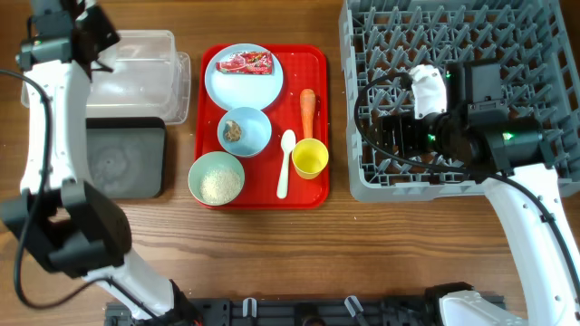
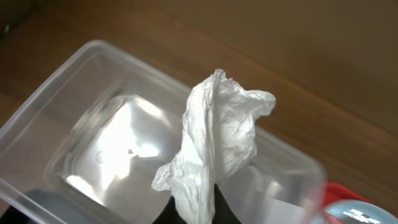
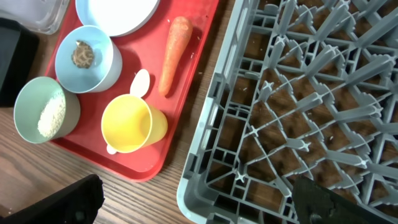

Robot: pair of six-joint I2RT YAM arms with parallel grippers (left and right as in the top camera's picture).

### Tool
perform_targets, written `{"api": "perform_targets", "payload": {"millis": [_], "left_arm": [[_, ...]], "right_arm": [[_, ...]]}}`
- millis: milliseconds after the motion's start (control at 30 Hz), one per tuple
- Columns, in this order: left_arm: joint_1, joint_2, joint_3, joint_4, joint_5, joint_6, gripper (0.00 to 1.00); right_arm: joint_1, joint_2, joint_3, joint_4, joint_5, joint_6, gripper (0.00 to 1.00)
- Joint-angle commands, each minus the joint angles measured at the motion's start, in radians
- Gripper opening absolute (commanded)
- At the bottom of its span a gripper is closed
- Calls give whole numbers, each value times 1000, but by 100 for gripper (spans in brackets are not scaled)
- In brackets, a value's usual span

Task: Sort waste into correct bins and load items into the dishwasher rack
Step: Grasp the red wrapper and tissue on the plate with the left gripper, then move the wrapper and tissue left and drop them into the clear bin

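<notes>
My left gripper (image 2: 199, 214) is shut on the crumpled white tissue (image 2: 217, 137) and holds it above the clear tub (image 2: 81, 81). On the red tray, the red-and-white wrapper (image 1: 243, 62) lies on the pale blue plate (image 1: 245, 89). The small blue bowl (image 1: 254, 136) holds a brownish lump (image 1: 233, 130). The green bowl (image 1: 204, 167) holds rice (image 1: 219, 185). The carrot (image 1: 307, 110), white spoon (image 1: 285, 161) and yellow cup (image 1: 309, 158) lie beside them. My right gripper (image 3: 199, 205) is open and empty over the front left corner of the grey rack (image 3: 205, 186).
The black tray (image 1: 122, 158) sits in front of the clear tub at the left. The red tray (image 1: 313, 63) lies between the bins and the rack. Bare wooden table runs along the front.
</notes>
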State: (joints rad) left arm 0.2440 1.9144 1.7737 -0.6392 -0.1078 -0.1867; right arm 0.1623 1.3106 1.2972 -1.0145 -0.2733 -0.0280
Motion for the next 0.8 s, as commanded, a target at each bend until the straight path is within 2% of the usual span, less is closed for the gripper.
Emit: {"api": "perform_targets", "payload": {"millis": [0,33,67,167,333,433,467,567,667,767], "left_arm": [[43,98,-8,22,3,-13,50],[44,118,-8,26,14,-13,91],[43,124,-8,27,14,-12,100],[32,106,-3,18,25,-13,100],[-31,-49,77,-32,191,-12,100],[-141,-78,78,-61,268,99,98],[-235,-49,78,-77,256,197,98],[-380,49,78,-68,158,282,100],[-481,175,78,-48,64,283,96],[-541,303,78,-14,-22,185,97]], "right_arm": [[2,8,17,0,-13,5,100],[2,8,17,-3,-13,5,100],[2,8,17,-5,-13,5,100],[2,8,17,-8,-13,5,99],[2,8,17,-5,-13,5,100],[2,8,17,-5,-13,5,100],[2,8,17,-5,-13,4,100],[2,8,17,-11,-13,5,100],[2,8,16,-27,-13,5,100],[2,8,16,-34,-13,5,100]]}}
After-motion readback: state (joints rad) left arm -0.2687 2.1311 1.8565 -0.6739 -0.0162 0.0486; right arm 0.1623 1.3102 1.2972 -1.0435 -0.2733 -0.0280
